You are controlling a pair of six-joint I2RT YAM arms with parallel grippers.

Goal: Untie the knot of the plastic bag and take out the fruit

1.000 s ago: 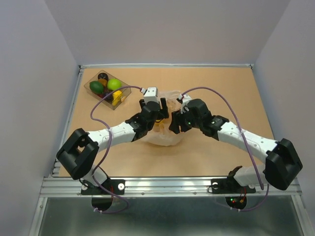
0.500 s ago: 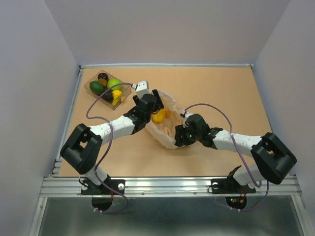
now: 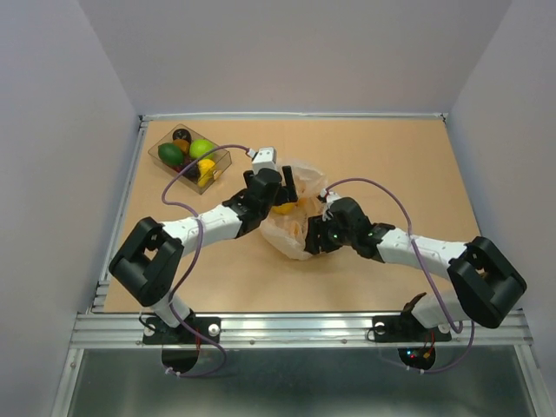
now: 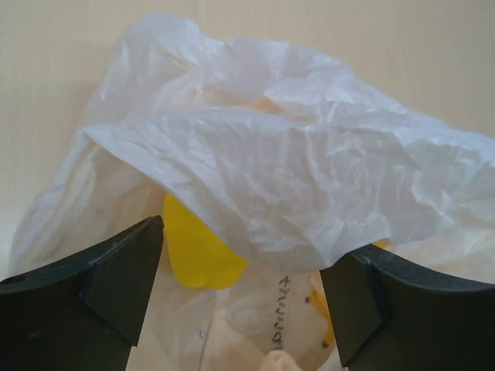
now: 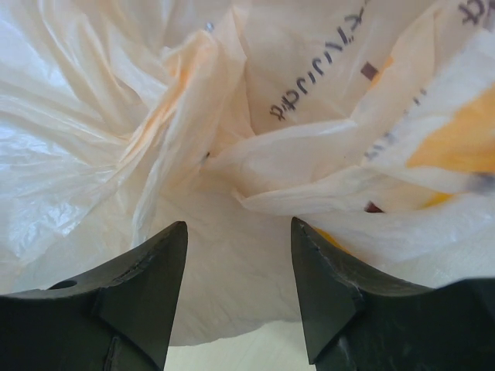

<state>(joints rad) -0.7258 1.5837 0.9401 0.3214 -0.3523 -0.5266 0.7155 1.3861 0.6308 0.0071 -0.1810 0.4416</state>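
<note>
**A:** Two arms bend in toward the middle of the desk [image 3: 391, 156]. Where is the plastic bag [image 3: 294, 239]?

**B:** Near the centre in the top view, crumpled on the desk between the two wrists. It gapes enough that yellow shows inside.

**A:** So the fruit is in there?

**B:** One yellow fruit [image 4: 197, 251] is. It sits inside the bag under a drooping fold of white plastic. From above it lies close against the left wrist. More lies in the clear tray [image 3: 153, 153] at the upper left, well apart from the bag: a dark green fruit [image 3: 170, 155], a bright green fruit [image 3: 201, 148] and a yellow piece [image 3: 207, 169].

**A:** What about the left fingers [image 4: 116, 286]?

**B:** Spread wide, in the bottom corners of the left wrist view, gripping nothing. The fold hangs over the gap between their tips, and the yellow fruit lies just beyond the left-hand one.

**A:** And the right fingers [image 5: 139, 294]?

**B:** Also apart, at the bottom of their own view, pointing into the bag's creased side, where dark lettering and orange print show. Plastic bulges toward the gap, but I see none pinched between them.
</note>
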